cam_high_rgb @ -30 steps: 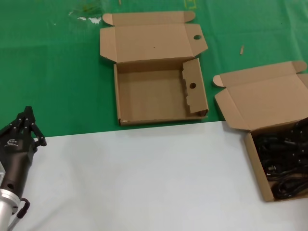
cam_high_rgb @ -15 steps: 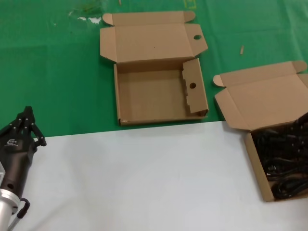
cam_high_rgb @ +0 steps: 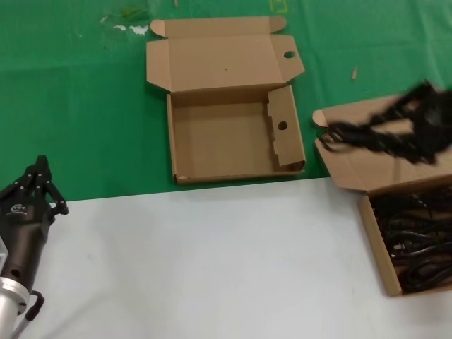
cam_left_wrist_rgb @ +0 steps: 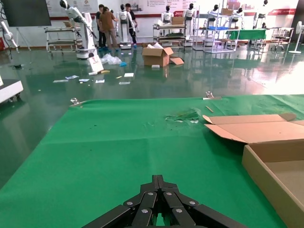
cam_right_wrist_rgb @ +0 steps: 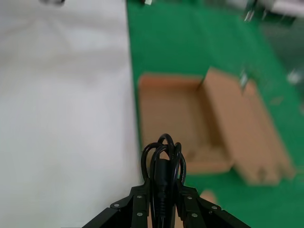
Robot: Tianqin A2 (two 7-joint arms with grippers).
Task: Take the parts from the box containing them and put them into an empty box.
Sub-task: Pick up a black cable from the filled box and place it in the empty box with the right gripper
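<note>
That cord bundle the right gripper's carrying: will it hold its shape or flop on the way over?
Probably floppy: the cord bundle shows loose loops sticking out past the right gripper, which is shut on it. In the head view it trails sideways over the plain lid, so it may swing or snag.

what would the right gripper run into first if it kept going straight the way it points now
Probably the empty box: the right gripper, shut on a coiled power cord, points toward it across the green mat, with nothing visible between. Depth is unclear.

Green mat (cam_high_rgb: 85, 92) beside white tabletop (cam_high_rgb: 212, 261), small wooden peg (cam_high_rgb: 355, 72).
</note>
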